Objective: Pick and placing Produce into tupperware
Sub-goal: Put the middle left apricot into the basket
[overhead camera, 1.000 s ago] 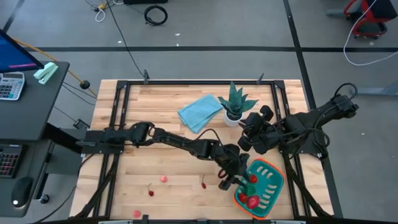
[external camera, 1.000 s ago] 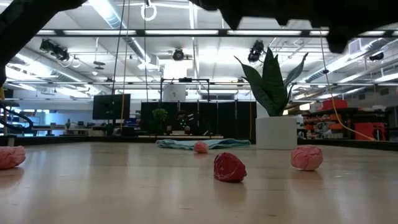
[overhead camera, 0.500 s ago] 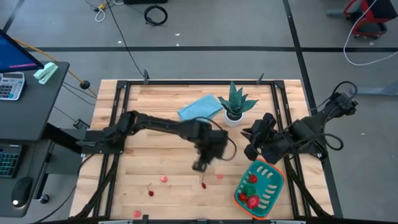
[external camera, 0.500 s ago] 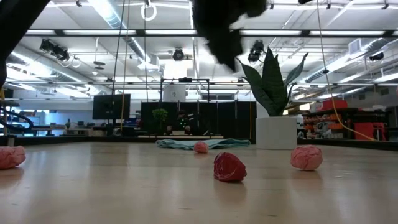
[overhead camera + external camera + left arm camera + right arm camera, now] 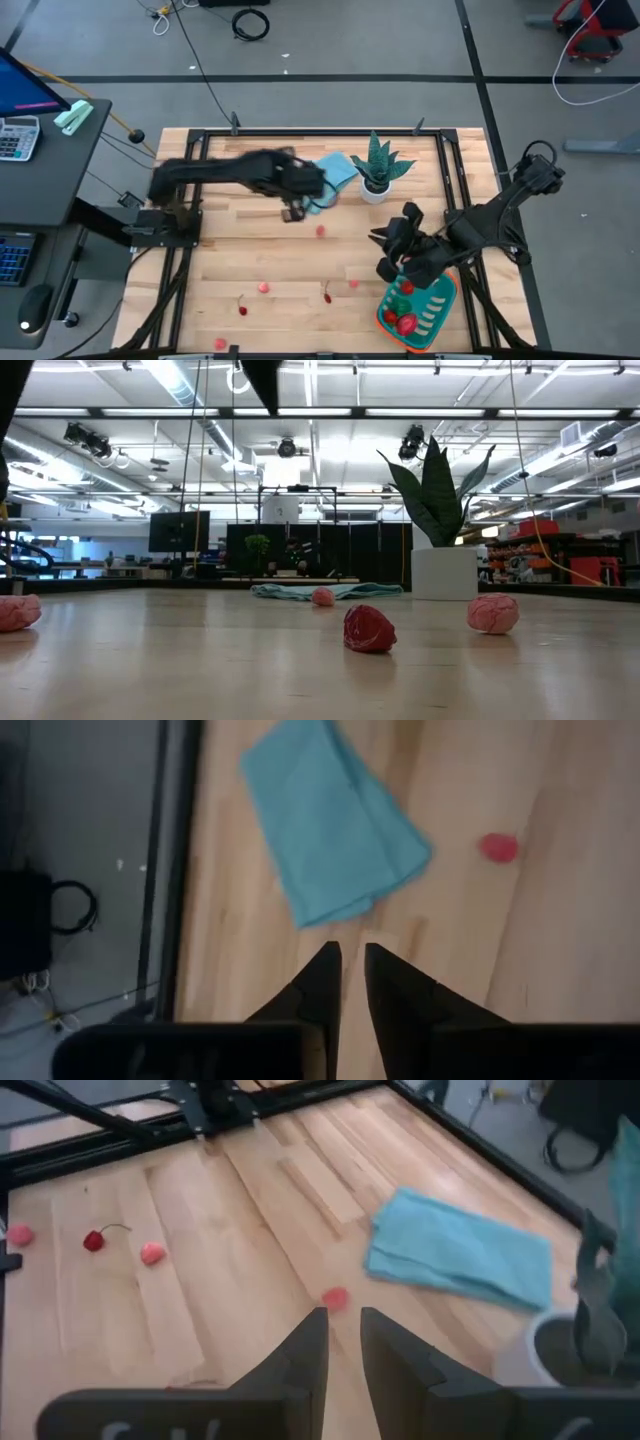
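Note:
The teal tupperware (image 5: 420, 306) sits at the table's near right with green and red produce inside. Loose produce lies on the wood: a pink piece (image 5: 320, 231), three more pink pieces (image 5: 264, 287) (image 5: 353, 283), and cherries (image 5: 327, 296) (image 5: 242, 309). In the low view a dark red piece (image 5: 369, 628) and a pink piece (image 5: 493, 613) rest on the table. My left gripper (image 5: 293, 212) (image 5: 347, 960) hovers shut and empty by the blue cloth (image 5: 335, 820). My right gripper (image 5: 384, 255) (image 5: 338, 1325) hangs partly open and empty just beyond the tupperware's far left corner.
A potted spiky plant (image 5: 378, 166) stands at the far middle, next to the folded blue cloth (image 5: 338, 166). A black frame (image 5: 300, 131) runs round the table. Bare wood lies open in the middle and near left, between the scattered pieces.
My left gripper has swung up and away from above the tupperware, across the middle, toward the table's far left, ending by the blue cloth. My right arm has moved toward the near edge and leftward, closer to the tupperware. Pink pieces earlier covered by the left arm now show.

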